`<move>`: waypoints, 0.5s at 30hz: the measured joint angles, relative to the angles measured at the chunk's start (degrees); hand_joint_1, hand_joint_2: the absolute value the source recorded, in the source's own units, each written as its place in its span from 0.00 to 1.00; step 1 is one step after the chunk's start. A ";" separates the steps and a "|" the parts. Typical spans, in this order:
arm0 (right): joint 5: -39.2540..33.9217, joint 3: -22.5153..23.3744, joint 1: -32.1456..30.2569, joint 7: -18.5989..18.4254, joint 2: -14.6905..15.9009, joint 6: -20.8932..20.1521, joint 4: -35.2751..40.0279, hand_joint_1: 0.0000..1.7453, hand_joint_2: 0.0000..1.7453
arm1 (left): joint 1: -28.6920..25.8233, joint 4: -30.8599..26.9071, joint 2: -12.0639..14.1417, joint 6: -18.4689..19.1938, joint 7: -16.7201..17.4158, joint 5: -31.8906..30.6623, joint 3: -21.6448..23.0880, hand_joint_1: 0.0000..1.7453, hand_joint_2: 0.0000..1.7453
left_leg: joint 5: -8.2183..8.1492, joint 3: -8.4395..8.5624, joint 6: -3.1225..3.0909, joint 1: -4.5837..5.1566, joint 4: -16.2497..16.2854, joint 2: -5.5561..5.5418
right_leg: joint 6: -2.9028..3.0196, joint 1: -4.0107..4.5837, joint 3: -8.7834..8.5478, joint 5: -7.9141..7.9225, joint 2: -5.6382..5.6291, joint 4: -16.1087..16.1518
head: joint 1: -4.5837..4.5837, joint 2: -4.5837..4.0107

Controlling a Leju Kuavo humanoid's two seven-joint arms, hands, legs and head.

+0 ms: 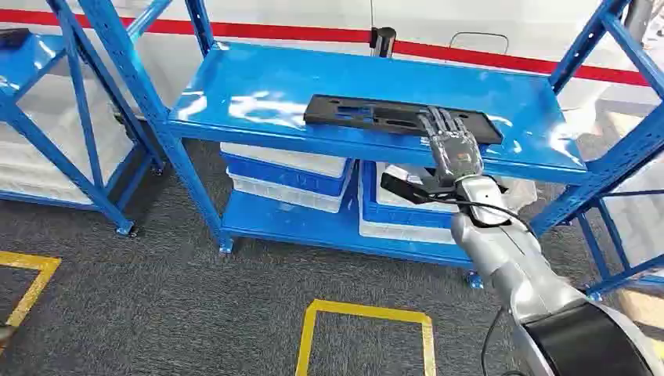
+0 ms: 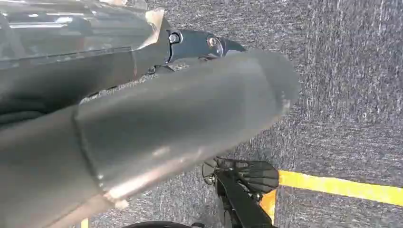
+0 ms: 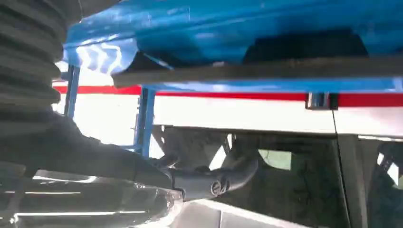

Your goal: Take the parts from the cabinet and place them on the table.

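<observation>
You've got one black part [image 1: 399, 117] on the top shelf, two blue-and-white bin stacks [image 1: 286, 176] below, and one yellow floor square [image 1: 366, 337] near.

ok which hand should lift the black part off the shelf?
Right. The right robot hand already reaches over the black part on the blue shelf, fingers over its right end. The left robot hand hangs over the carpet, away from the shelf.

Bright overhead light glares white off the glossy blue shelf [image 1: 258, 94]; both wrist views are close and blurred.
</observation>
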State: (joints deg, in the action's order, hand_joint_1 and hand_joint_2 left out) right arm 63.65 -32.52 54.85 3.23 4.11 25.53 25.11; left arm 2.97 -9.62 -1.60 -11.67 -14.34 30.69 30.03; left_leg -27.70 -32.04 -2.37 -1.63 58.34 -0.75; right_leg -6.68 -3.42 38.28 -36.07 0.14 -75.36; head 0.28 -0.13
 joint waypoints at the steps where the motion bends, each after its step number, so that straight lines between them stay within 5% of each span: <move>1: 0.11 0.00 -0.20 0.00 0.00 -0.07 0.00 0.00 1.00 | -0.06 0.00 -0.09 0.00 -0.28 0.07 0.00 0.00 0.00 | -0.28 0.29 -0.08 0.25 0.00 -0.25 | -0.01 0.37 1.04 1.29 -0.02 0.27 | -0.02 0.00; 4: 0.22 0.02 -0.12 0.02 -0.04 -0.59 0.02 0.00 1.00 | -0.16 0.00 -0.09 -0.41 -0.92 0.46 -0.02 0.00 0.00 | -1.53 1.93 0.58 0.45 0.02 -0.60 | -0.40 0.82 -2.21 9.95 -0.01 13.27 | -0.07 0.00; 5: 0.26 -0.02 -0.14 0.09 -0.11 -0.77 -0.04 0.00 1.00 | -0.15 0.02 -0.04 -0.44 -0.94 0.55 -0.02 0.00 0.00 | -1.99 1.51 1.08 0.75 0.08 -0.68 | 0.28 0.98 -2.95 10.60 0.09 15.36 | -0.07 -0.02; 7: 0.26 -0.02 -0.02 0.17 -0.26 -0.94 -0.07 0.00 1.00 | -0.03 0.02 0.00 -0.50 -0.94 0.61 -0.02 0.00 0.00 | -2.65 1.67 1.71 1.03 -0.04 -0.81 | 3.18 1.59 -3.56 9.87 0.00 16.00 | 0.17 0.00; 9: 0.26 0.00 0.12 0.39 -0.22 -0.94 -0.07 0.00 1.00 | -0.10 0.02 -0.07 -0.50 -0.81 0.70 -0.02 0.00 0.00 | -2.95 2.16 2.26 0.74 -0.54 -0.66 | 4.52 1.90 -3.59 9.47 -0.14 16.05 | 0.17 0.00; 10: 0.26 0.02 0.27 0.44 -0.37 -0.94 0.06 0.00 1.00 | -0.07 0.02 -0.02 -0.53 -0.79 0.72 -0.02 0.00 0.00 | -3.34 2.35 2.61 0.50 -0.45 -0.53 | 5.12 1.28 -4.33 9.33 -0.27 16.27 | 0.22 0.00; 11: 0.24 0.07 0.53 0.50 -0.42 -0.92 0.09 0.00 1.00 | -0.05 0.02 -0.09 -0.55 -0.79 0.72 -0.02 0.00 0.00 | -3.39 1.81 2.82 0.46 1.70 0.04 | 5.74 1.35 -5.02 8.87 -0.45 16.36 | 0.48 0.00; 13: 0.17 0.09 0.78 0.66 -0.72 -0.92 0.09 0.00 1.00 | 0.04 0.02 -0.07 -0.59 -0.79 0.87 -0.02 0.00 0.00 | -5.69 -3.81 3.36 0.43 10.79 0.42 | 6.77 1.46 -6.23 7.78 -0.39 16.36 | 0.61 0.00; 15: 0.24 0.04 0.45 0.81 -0.92 -0.92 -0.11 0.00 1.00 | -0.15 0.02 -0.09 -0.59 -0.74 1.05 -0.02 0.00 0.00 | -6.27 -10.73 3.53 0.43 18.51 0.49 | 6.97 1.71 -7.66 6.53 -0.43 16.36 | 0.63 0.00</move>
State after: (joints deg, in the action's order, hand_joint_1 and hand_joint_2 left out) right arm 63.89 -32.48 55.30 4.04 3.19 24.61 25.01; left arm 2.82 -9.60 -1.68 -12.26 -15.08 31.74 30.01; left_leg -33.97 -42.78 1.16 -1.19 76.85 -0.26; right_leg 0.29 -1.70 30.62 -29.54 -0.29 -59.00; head 0.92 -0.13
